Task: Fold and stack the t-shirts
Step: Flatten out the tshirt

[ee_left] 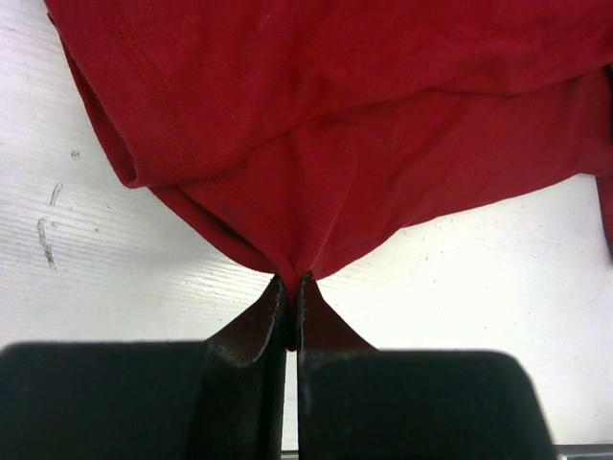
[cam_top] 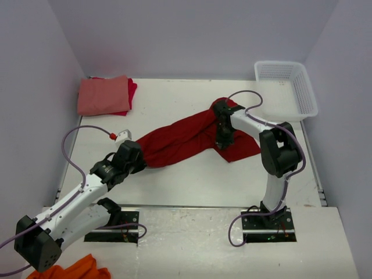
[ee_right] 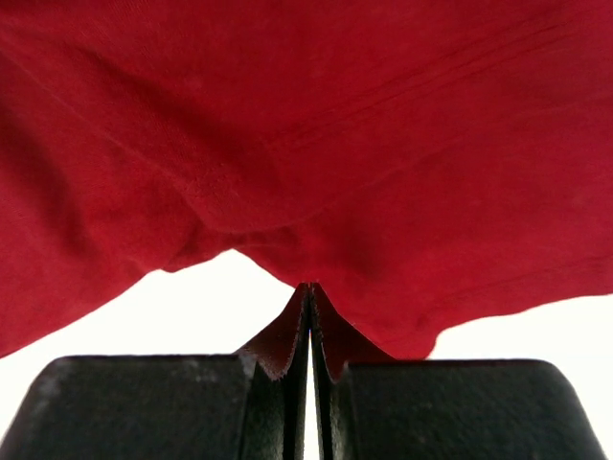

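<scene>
The dark red t-shirt was stretched over the desk's middle, pinched tight by the left gripper, with the right gripper shut and empty above it. The salmon-pink t-shirt was seen folded in the far left corner.

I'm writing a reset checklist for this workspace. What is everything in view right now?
dark red t-shirt: one, dark red, stretched across mid-table from the left gripper
salmon-pink t-shirt: one, salmon-pink, folded, far left corner
brighter red t-shirt: one, red, under the salmon-pink one, edges showing
basket: one, white, far right corner
orange cloth: one, orange, near left edge
table: one, white
left gripper: black, shut on the dark red t-shirt
right gripper: black, shut and empty, over the dark red t-shirt
</scene>
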Controlling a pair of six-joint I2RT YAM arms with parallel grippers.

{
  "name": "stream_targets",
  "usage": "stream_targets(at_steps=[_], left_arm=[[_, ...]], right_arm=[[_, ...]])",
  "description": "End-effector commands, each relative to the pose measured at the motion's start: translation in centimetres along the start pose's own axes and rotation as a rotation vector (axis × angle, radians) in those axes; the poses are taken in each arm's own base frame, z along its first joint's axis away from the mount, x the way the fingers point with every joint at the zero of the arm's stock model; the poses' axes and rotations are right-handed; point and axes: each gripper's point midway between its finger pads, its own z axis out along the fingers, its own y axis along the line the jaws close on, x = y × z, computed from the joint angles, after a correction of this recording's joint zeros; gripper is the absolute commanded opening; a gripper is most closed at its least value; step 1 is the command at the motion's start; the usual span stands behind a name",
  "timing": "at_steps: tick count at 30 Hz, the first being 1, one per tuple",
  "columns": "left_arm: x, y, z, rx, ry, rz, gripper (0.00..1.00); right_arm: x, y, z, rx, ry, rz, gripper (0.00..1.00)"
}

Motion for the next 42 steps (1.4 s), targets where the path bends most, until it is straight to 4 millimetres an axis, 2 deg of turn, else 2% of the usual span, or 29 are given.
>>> stream_targets(at_steps=[1, 6, 10, 14, 18, 21, 24, 25, 27, 28, 31, 32, 34, 36, 37, 38, 40, 41, 42], left_arm=[[-1.6, -1.5, -1.2, 0.054, -0.035, 0.0, 0.0], [-1.5, -1.2, -1.3, 0.048, -0.031, 0.007, 0.0], [-1.0, -0.8, -1.2, 0.037, -0.019, 0.013, 0.0], [-0.7, -0.6, -0.9, 0.034, -0.01, 0.013, 0.0], [-0.9, -1.0, -0.9, 0.041, -0.013, 0.01, 0.0], [-1.3, -1.1, -1.0, 0.038, -0.022, 0.011, 0.0], [-1.5, -1.3, -1.0, 0.037, -0.023, 0.014, 0.0], [-1.6, -1.4, -1.1, 0.039, -0.025, 0.014, 0.0], [-1.7, -1.3, -1.2, 0.037, -0.03, 0.014, 0.0], [-1.8, -1.3, -1.3, 0.037, -0.033, 0.012, 0.0], [-1.8, -1.2, -1.5, 0.035, -0.036, 0.014, 0.0], [-1.8, -1.1, -1.5, 0.033, -0.036, 0.016, 0.0], [-1.8, -1.0, -1.5, 0.029, -0.037, 0.019, 0.0], [-1.8, -0.8, -1.5, 0.024, -0.041, 0.019, 0.0], [-1.8, -0.7, -1.4, 0.019, -0.041, 0.024, 0.0], [-1.8, -0.7, -1.4, 0.02, -0.042, 0.029, 0.0], [-1.8, -0.7, -1.2, 0.016, -0.04, 0.033, 0.0], [-1.8, -0.8, -1.2, 0.019, -0.041, 0.037, 0.0], [-1.7, -0.7, -1.0, 0.017, -0.037, 0.041, 0.0]], right_arm=[[0.5, 0.1, 0.9, 0.022, 0.029, 0.033, 0.0], [1.3, 0.3, 3.0, 0.024, 0.062, 0.059, 0.0], [3.5, 0.6, 4.9, 0.018, 0.113, 0.044, 0.0], [5.5, 2.1, 5.9, -0.009, 0.141, 0.009, 0.0], [8.2, 5.1, 6.3, -0.044, 0.182, -0.047, 0.0], [11.0, 8.5, 6.1, -0.067, 0.198, -0.125, 0.0], [13.0, 10.4, 6.2, -0.083, 0.223, -0.158, 0.0], [14.1, 12.0, 5.8, -0.107, 0.229, -0.184, 0.0], [15.4, 13.1, 5.6, -0.112, 0.238, -0.21, 0.0], [16.1, 14.3, 5.1, -0.126, 0.23, -0.236, 0.0], [17.3, 15.4, 4.2, -0.129, 0.222, -0.262, 0.0], [17.1, 15.4, 3.9, -0.12, 0.192, -0.264, 0.0], [17.1, 16.1, 2.0, -0.137, 0.13, -0.293, 0.0], [16.3, 15.0, 0.7, -0.079, 0.044, -0.308, 0.0], [15.3, 13.7, -2.9, -0.065, -0.095, -0.32, 0.02], [14.7, 13.1, -2.9, -0.03, -0.127, -0.32, 0.04], [14.1, 12.0, -4.8, -0.026, -0.204, -0.317, 0.1], [13.8, 10.6, -6.5, -0.034, -0.245, -0.297, 0.12], [13.2, 9.8, -7.4, -0.022, -0.296, -0.284, 0.18]])
